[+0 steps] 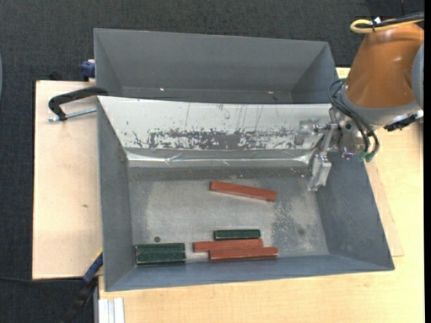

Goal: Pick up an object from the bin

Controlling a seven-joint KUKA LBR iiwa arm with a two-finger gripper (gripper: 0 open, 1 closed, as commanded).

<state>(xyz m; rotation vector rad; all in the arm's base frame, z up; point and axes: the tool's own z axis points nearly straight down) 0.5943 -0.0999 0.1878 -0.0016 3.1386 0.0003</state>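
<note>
My gripper (318, 173) hangs near the bin's right wall, above the floor at the far right. Nothing shows in it. The nearest loose thing is a long red-brown bar (242, 192), lying slightly slanted on the bin floor to the gripper's left and a little lower. It is apart from the gripper.
Along the front wall lie a thin dark green bar (236, 235), two red-brown bars (236, 249) side by side just in front of it, and two dark green bars side by side in the front left corner. The arm with its orange cover comes in over the right rim.
</note>
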